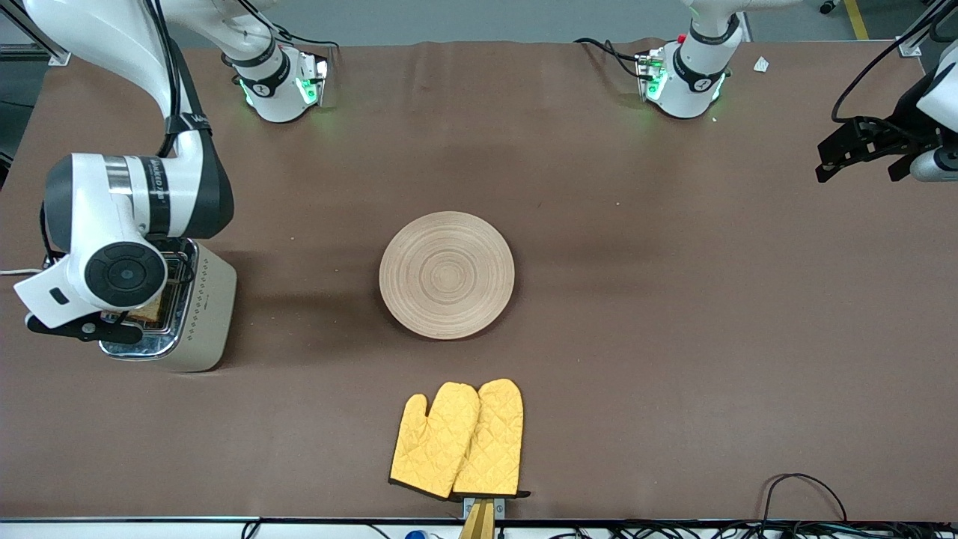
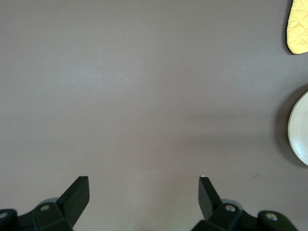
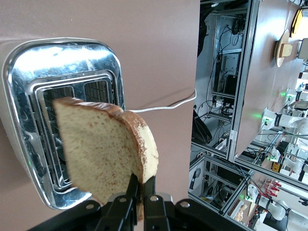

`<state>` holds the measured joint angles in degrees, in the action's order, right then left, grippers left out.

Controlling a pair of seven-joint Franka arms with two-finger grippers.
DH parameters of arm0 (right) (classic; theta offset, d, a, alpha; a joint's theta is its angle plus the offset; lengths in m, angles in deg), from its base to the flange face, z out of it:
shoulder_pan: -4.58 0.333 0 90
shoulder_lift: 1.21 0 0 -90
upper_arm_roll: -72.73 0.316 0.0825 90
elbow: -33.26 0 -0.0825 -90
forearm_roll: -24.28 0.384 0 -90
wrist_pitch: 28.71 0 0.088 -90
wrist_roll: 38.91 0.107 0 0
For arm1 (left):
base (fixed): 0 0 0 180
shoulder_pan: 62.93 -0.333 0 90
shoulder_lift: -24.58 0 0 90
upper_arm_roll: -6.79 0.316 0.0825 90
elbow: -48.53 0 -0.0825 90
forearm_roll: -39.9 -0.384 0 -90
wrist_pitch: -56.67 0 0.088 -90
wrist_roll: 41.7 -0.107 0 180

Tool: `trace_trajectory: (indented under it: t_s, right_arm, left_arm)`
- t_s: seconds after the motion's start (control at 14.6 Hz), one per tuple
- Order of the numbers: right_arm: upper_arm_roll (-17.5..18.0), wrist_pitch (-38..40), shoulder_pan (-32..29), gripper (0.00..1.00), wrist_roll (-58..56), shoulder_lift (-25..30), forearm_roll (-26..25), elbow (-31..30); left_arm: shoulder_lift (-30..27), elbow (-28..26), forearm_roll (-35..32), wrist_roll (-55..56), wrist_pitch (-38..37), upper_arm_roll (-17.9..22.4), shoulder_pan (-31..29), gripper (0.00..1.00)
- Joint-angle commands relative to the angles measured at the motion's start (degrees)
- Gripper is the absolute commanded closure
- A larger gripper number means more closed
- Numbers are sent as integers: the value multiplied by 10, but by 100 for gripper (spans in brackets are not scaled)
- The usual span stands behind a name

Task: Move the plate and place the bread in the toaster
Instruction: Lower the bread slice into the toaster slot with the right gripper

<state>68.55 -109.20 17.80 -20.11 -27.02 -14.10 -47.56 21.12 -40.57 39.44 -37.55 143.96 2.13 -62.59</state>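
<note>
Nearby, plate (image 1: 447, 275), oven mitts (image 1: 458, 439).

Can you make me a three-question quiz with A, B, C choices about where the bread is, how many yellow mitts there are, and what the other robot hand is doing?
1. Where is the square slice of pale speckled bread?
A. On the round light wooden plate
B. Held by the right hand over the cream-beige toaster with the chrome top
C. On the yellow quilted oven mitts

2. How many yellow quilted oven mitts are there?
A. One
B. Two
C. Four

3. What state is the left hand in?
A. Open, holding nothing
B. Shut on the plate
C. Shut on a mitt

Answers: 1 B, the right wrist view shows the slice pinched at its edge above the slots. 2 B, two lie side by side near the front camera. 3 A, its fingers stand apart over bare table, and the round light wooden plate lies bare mid-table.
</note>
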Motion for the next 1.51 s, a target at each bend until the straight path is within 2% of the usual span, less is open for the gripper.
trace_trajectory:
  t_s: [0.0,0.34,0.69,0.89,1.17,1.24,1.3,1.37,1.44]
  right_arm:
    - [7,-16,0,100,-10,0,-19,-22]
    - [7,-32,-1,100,-16,-6,-20,-28]
    - [10,-33,5,100,-17,-1,-19,-75]
    - [11,-32,10,100,-21,1,-16,-79]
    - [10,-89,-3,97,-13,-3,-12,-100]
    - [10,-91,-4,81,-12,-3,-8,-103]
    - [10,-93,-8,44,-12,-4,-5,-102]
    - [11,-95,-9,18,-15,-4,9,-101]
    - [10,-96,-10,1,-20,-4,22,-96]
  left_arm:
    - [-5,-1,0,-7,4,2,0,0]
    - [-7,-1,-1,-7,4,2,-1,0]
    - [-9,0,0,-7,4,2,-1,0]
    - [-11,1,3,-8,4,2,-1,0]
    - [-11,1,4,-8,4,2,-1,0]
    - [-11,1,3,-11,4,2,-1,0]
    - [-11,1,2,-11,4,2,-1,0]
    - [-11,1,2,-11,3,2,-1,0]
    - [-11,1,1,-9,3,2,-1,0]
